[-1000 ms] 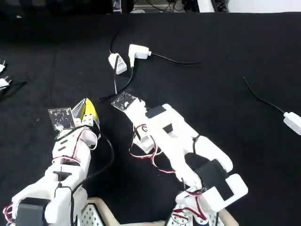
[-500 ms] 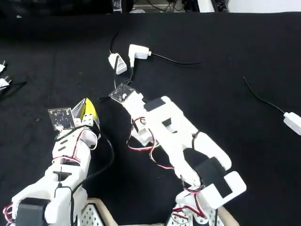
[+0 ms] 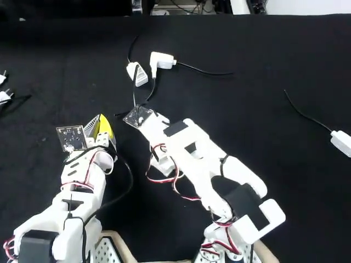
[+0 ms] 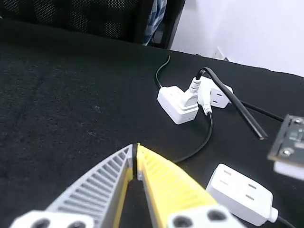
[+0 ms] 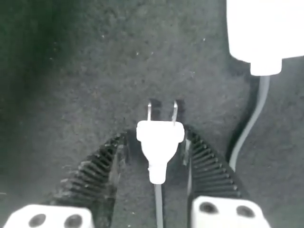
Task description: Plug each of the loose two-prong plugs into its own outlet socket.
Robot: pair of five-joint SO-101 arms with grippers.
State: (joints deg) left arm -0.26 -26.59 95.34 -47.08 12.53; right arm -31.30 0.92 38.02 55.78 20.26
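Observation:
A white two-prong plug (image 5: pixel 160 137) lies on the black cloth, prongs pointing away from my right wrist. My right gripper (image 5: pixel 156 136) is open and straddles it, one dark finger on each side with small gaps. A white outlet socket (image 5: pixel 259 31) with a grey cord lies just beyond. In the high view my right arm (image 3: pixel 186 150) stretches toward two white outlet sockets (image 3: pixel 137 73) (image 3: pixel 161 59). One of these, the socket (image 4: pixel 176 103), has a plug (image 4: pixel 195 88) in it. My left gripper (image 4: pixel 136 159) is shut and holds nothing; its yellow finger (image 3: pixel 103 127) rests at the right.
Another white socket (image 4: pixel 242 194) lies close to my left gripper. Loose plugs (image 3: pixel 3 96) sit at the far left edge, and a white socket (image 3: pixel 341 141) with a black cord sits at the far right. Black cords (image 3: pixel 135 93) run across the cloth near my right wrist.
My right arm has shifted a little to the left, first forward and then slightly back. The left arm has kept still.

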